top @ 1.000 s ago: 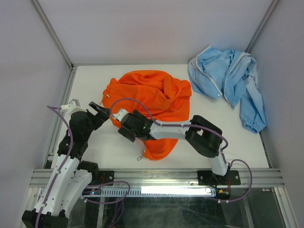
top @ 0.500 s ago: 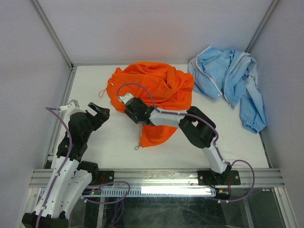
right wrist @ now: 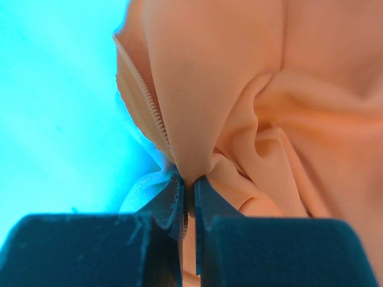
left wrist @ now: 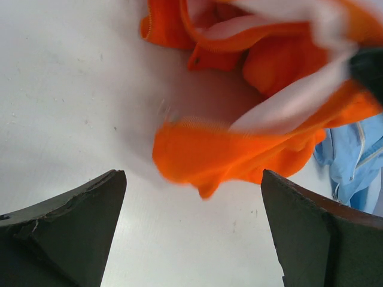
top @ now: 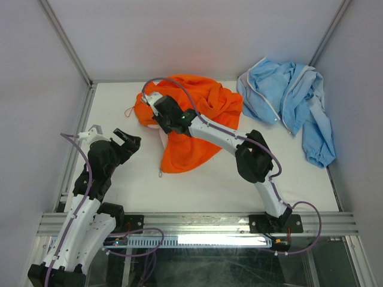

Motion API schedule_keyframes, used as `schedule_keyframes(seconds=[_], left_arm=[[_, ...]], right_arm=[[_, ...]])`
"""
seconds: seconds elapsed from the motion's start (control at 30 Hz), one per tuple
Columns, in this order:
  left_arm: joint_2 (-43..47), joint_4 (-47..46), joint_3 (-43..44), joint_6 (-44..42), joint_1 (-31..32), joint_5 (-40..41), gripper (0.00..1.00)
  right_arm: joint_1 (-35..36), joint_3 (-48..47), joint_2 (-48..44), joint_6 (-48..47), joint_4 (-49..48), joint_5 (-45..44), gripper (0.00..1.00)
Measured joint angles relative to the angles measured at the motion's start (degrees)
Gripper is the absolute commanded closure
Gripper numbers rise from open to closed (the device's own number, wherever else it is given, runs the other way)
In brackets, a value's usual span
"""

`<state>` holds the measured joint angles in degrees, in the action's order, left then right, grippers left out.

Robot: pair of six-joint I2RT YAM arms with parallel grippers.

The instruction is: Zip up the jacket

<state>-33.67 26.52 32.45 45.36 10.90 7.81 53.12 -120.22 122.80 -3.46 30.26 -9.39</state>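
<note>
Open table (top: 137, 179) separates the left hand (top: 128, 139) from the jacket (top: 206, 110).

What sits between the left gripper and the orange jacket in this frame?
Only bare table separates the left gripper from the jacket, as the top view shows.

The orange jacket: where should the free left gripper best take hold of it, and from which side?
Probably the loose lower hem corner of the jacket, approached from the left: its ribbed edge sticks out toward the open left gripper, and the right gripper pinches fabric beside the zipper teeth.
</note>
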Motion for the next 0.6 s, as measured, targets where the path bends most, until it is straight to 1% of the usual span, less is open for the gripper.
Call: schedule_keyframes(seconds=[0.1,0.17,0.27,0.33,0.4,0.5,0.57,0.6], left_arm=[[0.4,0.1,0.6,-0.1,0.0,0.0,0.01],[0.7,0.0,1.6,-0.3,0.0,0.0,0.01],[1.0,0.0,3.7,-1.3,0.0,0.0,0.01],[1.1,0.0,4.9,-1.7,0.0,0.0,0.01],[1.0,-0.3,5.6,-2.1,0.0,-0.1,0.01],[0.2,-1.1,5.8,-2.5,0.0,-0.8,0.01],[-1.0,-1.7,5.8,-2.5,0.1,-2.3,0.01],[-1.8,-2.2,5.8,-2.6,0.2,-3.1,0.01]], right_arm=[[-0.3,-9.9,-2.3,0.3,1.1,0.8,1.00],[-0.5,-14.1,-4.8,0.6,1.0,0.8,1.00],[-1.3,-14.0,-11.3,1.2,-0.6,-0.6,1.00],[-2.4,-9.7,-17.7,1.9,-2.2,-2.5,1.00],[-5.1,-3.8,-24.4,3.6,-3.5,-4.1,1.00],[-13.0,7.6,-33.8,7.9,-5.2,-6.2,1.00],[-19.7,16.2,-38.3,11.3,-6.3,-6.6,0.95],[-22.3,19.5,-39.4,12.5,-6.3,-6.6,0.90]])
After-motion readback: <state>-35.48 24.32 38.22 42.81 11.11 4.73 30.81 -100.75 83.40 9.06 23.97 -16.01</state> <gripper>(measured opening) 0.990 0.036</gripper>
